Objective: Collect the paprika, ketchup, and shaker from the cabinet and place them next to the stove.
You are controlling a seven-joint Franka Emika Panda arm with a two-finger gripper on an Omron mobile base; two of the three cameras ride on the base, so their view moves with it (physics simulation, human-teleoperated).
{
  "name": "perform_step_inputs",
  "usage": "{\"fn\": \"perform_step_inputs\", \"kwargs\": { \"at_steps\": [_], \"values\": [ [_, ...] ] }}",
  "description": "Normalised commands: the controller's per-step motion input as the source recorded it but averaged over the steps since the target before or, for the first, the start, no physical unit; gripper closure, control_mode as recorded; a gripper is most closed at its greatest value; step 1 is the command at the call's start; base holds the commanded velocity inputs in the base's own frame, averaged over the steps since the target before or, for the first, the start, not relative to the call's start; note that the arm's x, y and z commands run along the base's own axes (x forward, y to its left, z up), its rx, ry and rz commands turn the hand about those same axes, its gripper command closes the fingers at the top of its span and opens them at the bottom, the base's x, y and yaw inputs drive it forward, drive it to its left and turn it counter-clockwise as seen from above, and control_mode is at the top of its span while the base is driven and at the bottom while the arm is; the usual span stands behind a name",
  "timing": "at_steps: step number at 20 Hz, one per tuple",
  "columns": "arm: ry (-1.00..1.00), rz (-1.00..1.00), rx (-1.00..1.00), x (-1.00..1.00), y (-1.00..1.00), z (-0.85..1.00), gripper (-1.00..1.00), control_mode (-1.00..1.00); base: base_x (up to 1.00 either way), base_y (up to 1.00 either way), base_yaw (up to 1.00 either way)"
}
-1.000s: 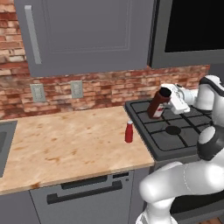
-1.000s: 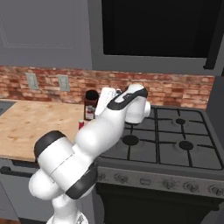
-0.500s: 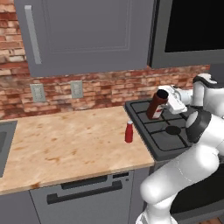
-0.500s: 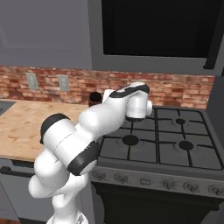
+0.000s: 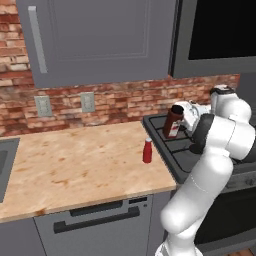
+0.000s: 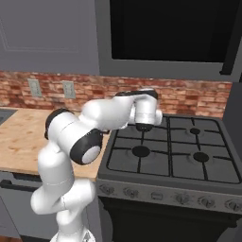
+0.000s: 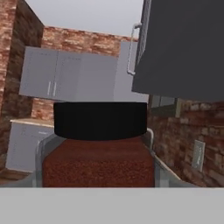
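My gripper [image 5: 178,121] is shut on the paprika [image 5: 172,122], a dark red-brown jar with a black cap, held slightly tilted just above the left rear corner of the stove [image 5: 176,153]. In the hand view the paprika [image 7: 98,162] sits between my fingers with its cap at the top. The ketchup [image 5: 147,150], a small red bottle, stands upright on the wooden counter [image 5: 75,165] close to the stove's left edge. The grey cabinet [image 5: 100,40] above the counter has its door shut. The shaker is out of view.
A dark microwave [image 5: 220,30] hangs over the stove [image 6: 189,151]. Two wall outlets [image 5: 87,101] sit on the brick backsplash. A sink edge [image 5: 4,165] lies at the counter's far left. My white arm [image 6: 90,127] arches over the counter's right end.
The paprika has shifted slightly left and down over the stove's corner, still gripped. My arm's elbow has swung up. The ketchup has not moved.
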Motion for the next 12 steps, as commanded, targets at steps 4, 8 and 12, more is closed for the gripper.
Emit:
{"fn": "perform_step_inputs", "kwargs": {
  "at_steps": [4, 8, 12],
  "values": [
    [0.0, -0.11, 0.0, 0.25, 0.16, -0.28, 1.0, -1.0, 0.0, 0.0, 0.0],
    [0.0, -0.12, 0.0, 0.21, 0.18, -0.11, 1.0, -1.0, 0.0, 0.0, 0.0],
    [0.0, -0.09, 0.0, 0.31, 0.12, -0.01, 1.0, -1.0, 0.0, 0.0, 0.0]
  ]
}}
